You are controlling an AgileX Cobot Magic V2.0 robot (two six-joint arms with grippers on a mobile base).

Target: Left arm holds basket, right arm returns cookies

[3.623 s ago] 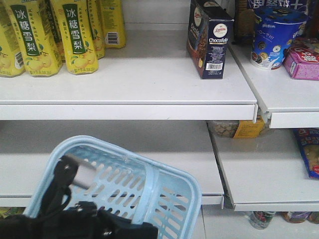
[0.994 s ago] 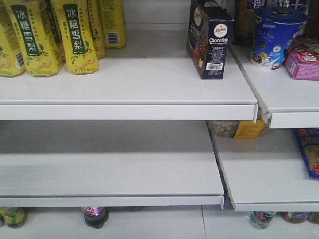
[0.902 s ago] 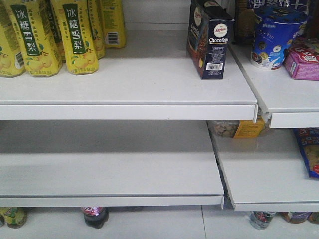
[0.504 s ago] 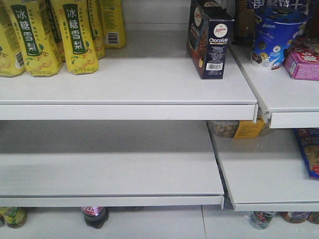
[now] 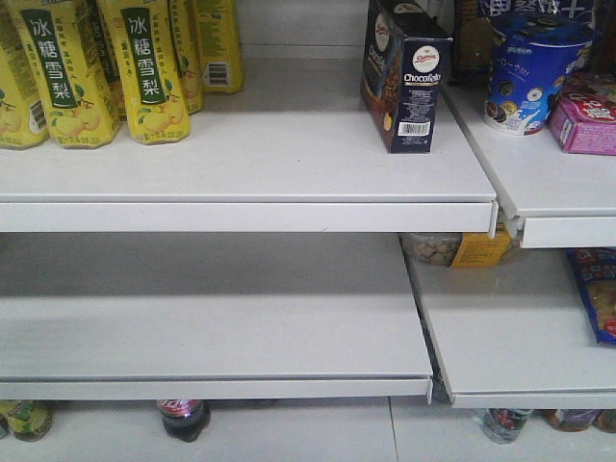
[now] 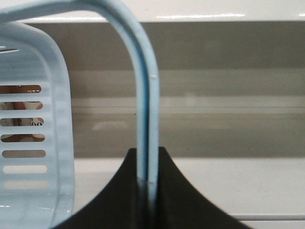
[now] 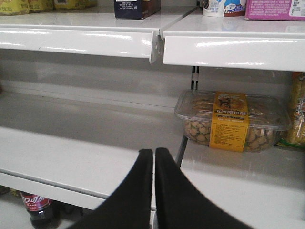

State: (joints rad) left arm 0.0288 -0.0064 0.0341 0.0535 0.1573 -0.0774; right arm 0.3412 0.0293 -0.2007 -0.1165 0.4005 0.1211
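We keep the left gripper point(image 6: 147, 191) clamped on the basket point(image 6: 57, 95) handle — steady; the right gripper point(image 7: 154, 164), fingers together, leaves the cookies point(image 5: 404, 77) shelved.

White metal store shelves point(image 5: 250, 183) in 2 tiers above a pale tiled floor point(image 5: 318, 433).

Even, bright overhead light glares on the white shelves point(image 7: 95, 40), while the close basket handle point(image 6: 145, 109) blurs.

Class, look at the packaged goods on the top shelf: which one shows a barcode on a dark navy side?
The Chocofello cookies box, standing upright beside the blue round tub; the yellow cartons and pink box are other colours.
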